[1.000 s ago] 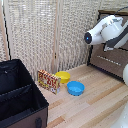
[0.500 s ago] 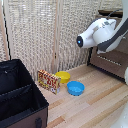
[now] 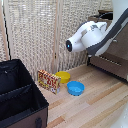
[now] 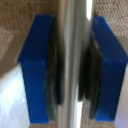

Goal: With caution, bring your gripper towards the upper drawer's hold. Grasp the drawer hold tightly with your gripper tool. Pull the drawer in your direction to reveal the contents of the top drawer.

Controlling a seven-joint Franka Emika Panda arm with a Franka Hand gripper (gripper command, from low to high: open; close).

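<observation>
In the wrist view my gripper (image 4: 74,65) is shut on the upper drawer's hold (image 4: 74,25), a thin silver bar running between the jaws. The blue fingers (image 4: 36,65) and their dark pads (image 4: 52,75) press on both sides of the bar, with a tan woven texture behind. In the exterior view the bulky white arm (image 3: 87,37) reaches across the dark brown dresser (image 3: 119,52) at the exterior view's right. It hides the gripper, the bar and most of the top drawer (image 3: 100,21) there.
A black bin (image 3: 17,95) stands at the exterior view's lower left. A red and yellow box (image 3: 49,81), a yellow bowl (image 3: 63,76) and a blue bowl (image 3: 75,88) sit on the wooden floor. A woven screen (image 3: 35,35) stands behind them.
The white arm has moved steadily toward the exterior view's left, away from the dresser. The floor objects have not moved.
</observation>
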